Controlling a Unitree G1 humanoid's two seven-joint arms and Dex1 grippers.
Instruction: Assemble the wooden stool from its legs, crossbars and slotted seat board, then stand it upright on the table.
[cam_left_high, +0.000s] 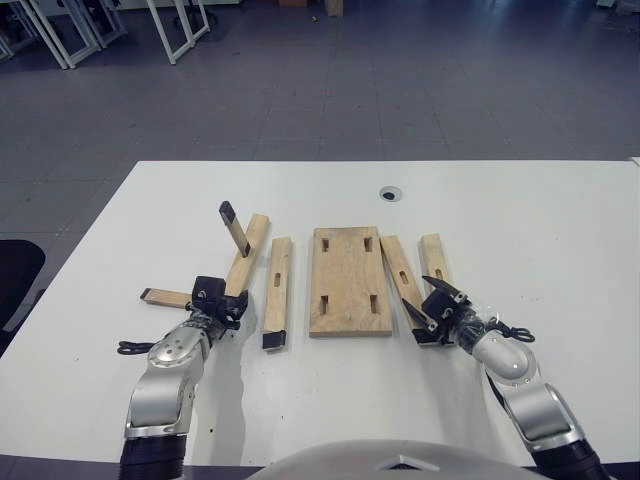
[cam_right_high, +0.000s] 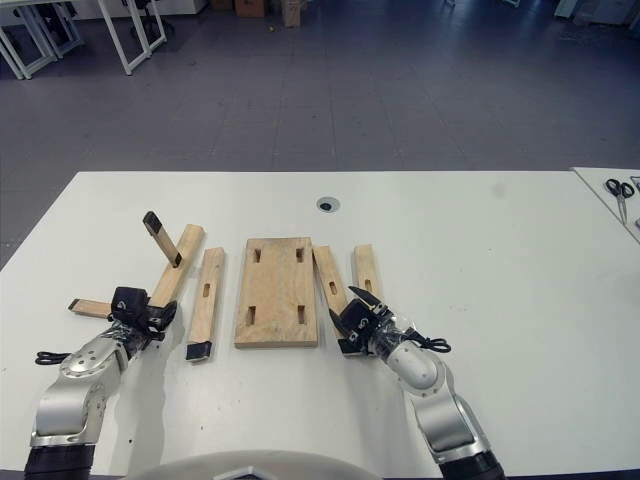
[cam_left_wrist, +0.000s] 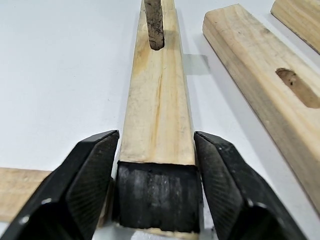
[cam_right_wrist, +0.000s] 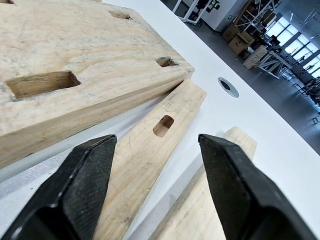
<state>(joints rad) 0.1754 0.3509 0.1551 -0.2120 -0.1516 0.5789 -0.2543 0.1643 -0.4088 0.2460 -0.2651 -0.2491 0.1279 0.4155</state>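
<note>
The loose crossbar (cam_left_high: 165, 297) lies flat at the far left. Its right end is hidden behind the left end effector (cam_left_wrist: 156, 137), so whether it touches the first leg (cam_left_high: 248, 258) cannot be told. That end effector is closed narrowly on the first leg's black-capped near end, one finger snug on each side. The leg itself lies flat and angled. A second crossbar (cam_left_high: 236, 230) stands tilted in the leg's slot, dark tip up, though in the left wrist view its top is cut off.

Just beside it lies the second leg (cam_left_high: 277, 288), slot up and dark cap toward the robot. The seat board (cam_left_high: 348, 283) lies flat in the middle of the bench (cam_left_high: 560, 230), showing four slots.

Close to the board's right edge lies the third leg (cam_right_wrist: 150, 145), and near it the fourth leg (cam_left_high: 433, 255). The near end of the fourth leg is covered by the right end effector (cam_right_wrist: 156, 137). Its fingers are partly open to either side of the third leg and clear of the wood.

The bench is white, with a round cable hole (cam_left_high: 389, 194) beyond the board. At the right edge of the right eye view, scissors (cam_right_high: 618, 192) lie on a neighbouring table, which is cut off there. Behind is grey floor and the white frames (cam_left_high: 180, 25) of other tables, their tops out of the picture.
</note>
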